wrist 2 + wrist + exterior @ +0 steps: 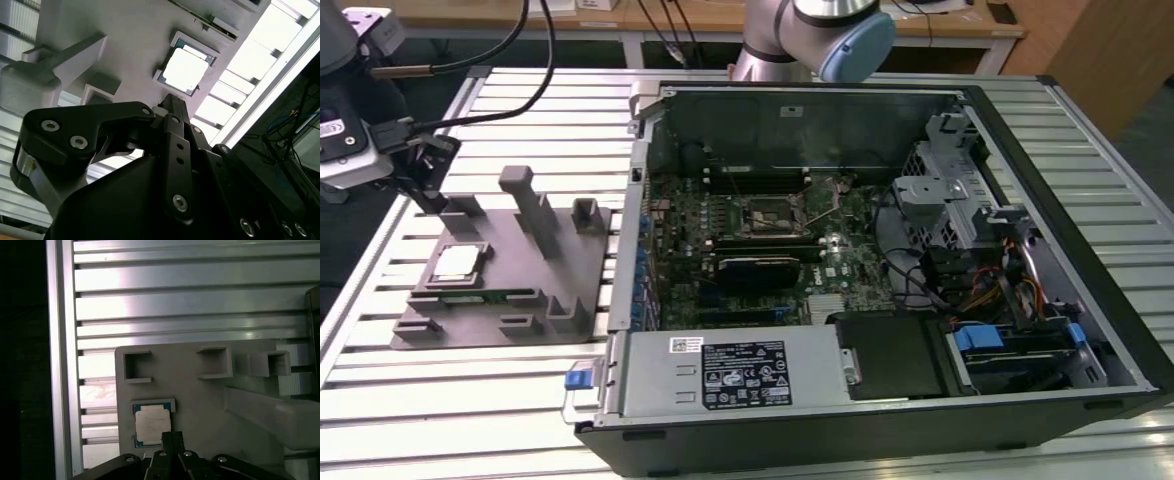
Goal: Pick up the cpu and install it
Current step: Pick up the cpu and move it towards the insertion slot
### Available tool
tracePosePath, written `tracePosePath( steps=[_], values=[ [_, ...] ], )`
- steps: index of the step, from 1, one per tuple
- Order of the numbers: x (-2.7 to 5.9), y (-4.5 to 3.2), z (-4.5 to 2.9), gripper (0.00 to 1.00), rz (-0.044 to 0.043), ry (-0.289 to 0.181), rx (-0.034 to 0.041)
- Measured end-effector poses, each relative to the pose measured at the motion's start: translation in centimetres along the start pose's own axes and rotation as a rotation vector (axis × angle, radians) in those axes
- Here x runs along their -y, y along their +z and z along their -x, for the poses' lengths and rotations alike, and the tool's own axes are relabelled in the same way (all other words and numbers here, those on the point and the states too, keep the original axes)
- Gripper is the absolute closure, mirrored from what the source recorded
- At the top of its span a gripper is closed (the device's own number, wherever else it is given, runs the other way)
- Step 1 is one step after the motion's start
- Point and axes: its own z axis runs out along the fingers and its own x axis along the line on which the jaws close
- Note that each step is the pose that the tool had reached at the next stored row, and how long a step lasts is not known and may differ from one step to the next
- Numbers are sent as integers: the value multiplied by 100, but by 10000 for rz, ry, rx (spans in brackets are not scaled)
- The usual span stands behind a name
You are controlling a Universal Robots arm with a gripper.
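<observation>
Gripper (171, 436) poised near the cpu (152, 424)
Jaws pressed together, holding nothing; cpu lies flat in the grey fixture (474, 325) at the exterior view's left.

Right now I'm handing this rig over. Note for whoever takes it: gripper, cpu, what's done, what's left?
Gripper: over the gray fixture tray, at the edge of the cpu, not holding it. It does not touch the cpu.
Cpu: flat in its tray recess, on the exterior view's left of the open computer case.
Done: nothing yet; the cpu is not lifted.
Left: pickup, and install into the motherboard socket.
</observation>
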Motion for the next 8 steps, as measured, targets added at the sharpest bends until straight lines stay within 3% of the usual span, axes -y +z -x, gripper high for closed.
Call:
tracePosePath(
  steps=[8],
  values=[
    [7, 67, -5, 89, -1, 2, -17]
  ],
)
